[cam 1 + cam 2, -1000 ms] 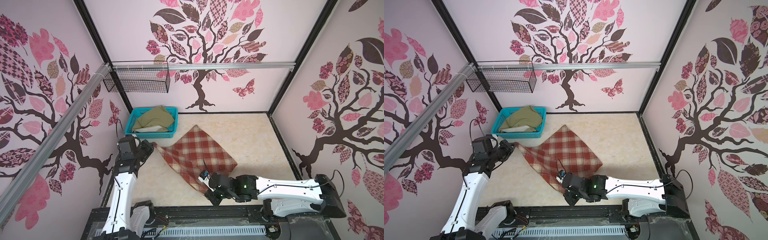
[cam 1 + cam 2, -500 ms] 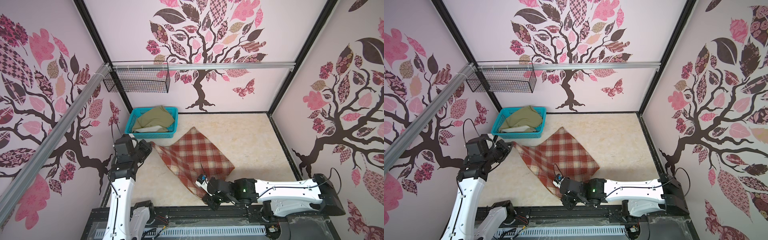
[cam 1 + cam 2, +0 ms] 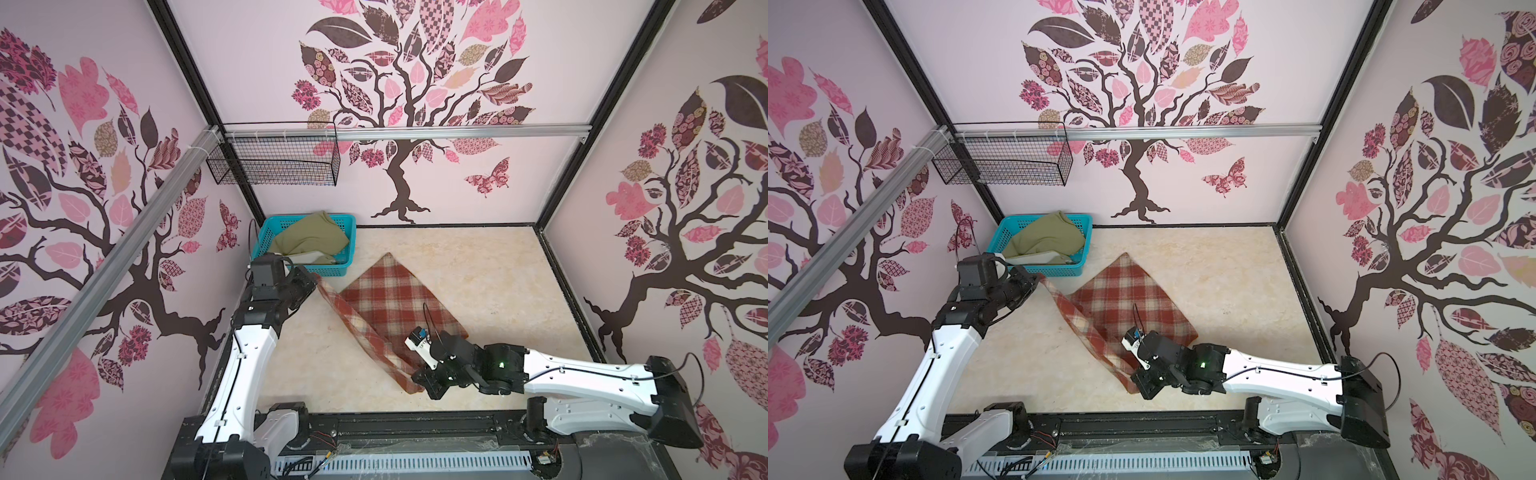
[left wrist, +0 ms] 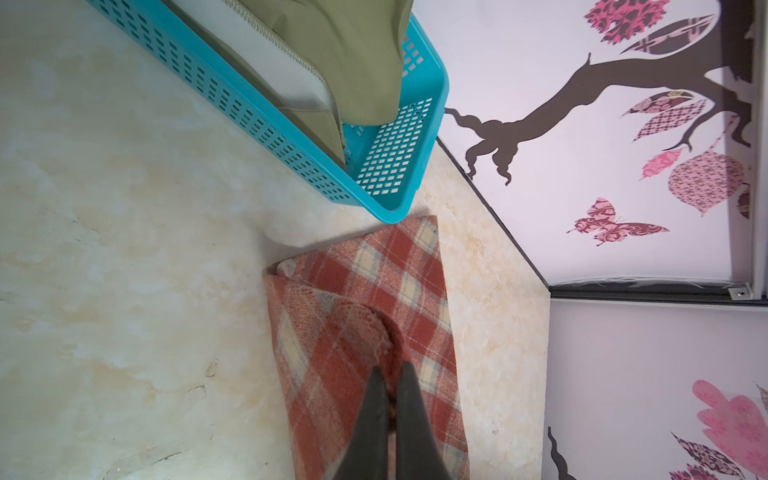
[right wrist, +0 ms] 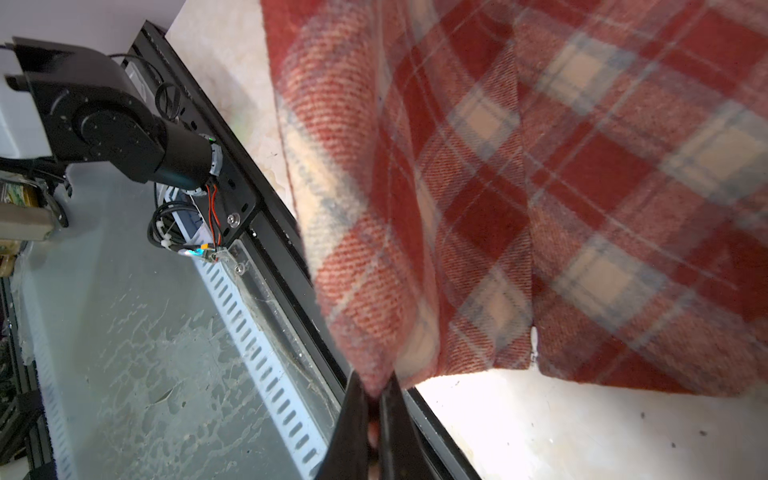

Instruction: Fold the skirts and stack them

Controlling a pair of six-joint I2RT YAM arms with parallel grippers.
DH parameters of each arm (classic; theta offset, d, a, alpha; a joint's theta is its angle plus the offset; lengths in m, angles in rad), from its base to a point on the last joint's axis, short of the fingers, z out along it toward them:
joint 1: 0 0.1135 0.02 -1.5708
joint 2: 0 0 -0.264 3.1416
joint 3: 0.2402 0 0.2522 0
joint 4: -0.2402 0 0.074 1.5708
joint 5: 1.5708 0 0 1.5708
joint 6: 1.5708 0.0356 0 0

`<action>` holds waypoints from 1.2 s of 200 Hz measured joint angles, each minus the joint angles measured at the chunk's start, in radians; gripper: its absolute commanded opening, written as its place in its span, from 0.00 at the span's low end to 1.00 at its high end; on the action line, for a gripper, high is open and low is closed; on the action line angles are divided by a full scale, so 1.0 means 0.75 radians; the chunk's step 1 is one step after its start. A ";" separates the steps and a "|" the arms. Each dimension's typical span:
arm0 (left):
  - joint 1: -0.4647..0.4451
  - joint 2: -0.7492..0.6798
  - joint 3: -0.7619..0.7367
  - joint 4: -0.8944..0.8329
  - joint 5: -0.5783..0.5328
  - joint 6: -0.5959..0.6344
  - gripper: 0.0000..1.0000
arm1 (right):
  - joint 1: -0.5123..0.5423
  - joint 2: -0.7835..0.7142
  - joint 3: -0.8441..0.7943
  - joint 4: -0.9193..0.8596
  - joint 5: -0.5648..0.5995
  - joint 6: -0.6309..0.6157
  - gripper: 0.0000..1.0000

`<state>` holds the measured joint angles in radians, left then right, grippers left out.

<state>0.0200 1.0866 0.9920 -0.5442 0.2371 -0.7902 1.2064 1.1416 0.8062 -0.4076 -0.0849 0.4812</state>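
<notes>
The left gripper and right gripper were pinched shut on the plaid skirt at its ten- and five-o'clock corners; uneven travel could have skewed the fold.

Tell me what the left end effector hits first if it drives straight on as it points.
It pinches the plaid skirt; straight on, the left end effector would likely meet that skirt's flat part, then perhaps the near corner of the turquoise basket; depth is unclear.

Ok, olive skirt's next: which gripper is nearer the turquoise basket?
Left. The left gripper pinches a corner of the plaid skirt right beside the basket; the right gripper pinches another corner, well away at the table front.
</notes>
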 measured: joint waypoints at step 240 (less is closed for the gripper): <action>-0.388 1.029 0.748 0.155 -0.097 -0.065 0.00 | -0.643 -0.047 -0.065 -0.130 -0.253 -0.174 0.00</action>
<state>-0.2707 1.8587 1.5528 -0.4278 0.1642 -0.8387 0.7238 1.1065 0.7578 -0.5053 -0.2749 0.3508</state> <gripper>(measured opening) 0.048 0.076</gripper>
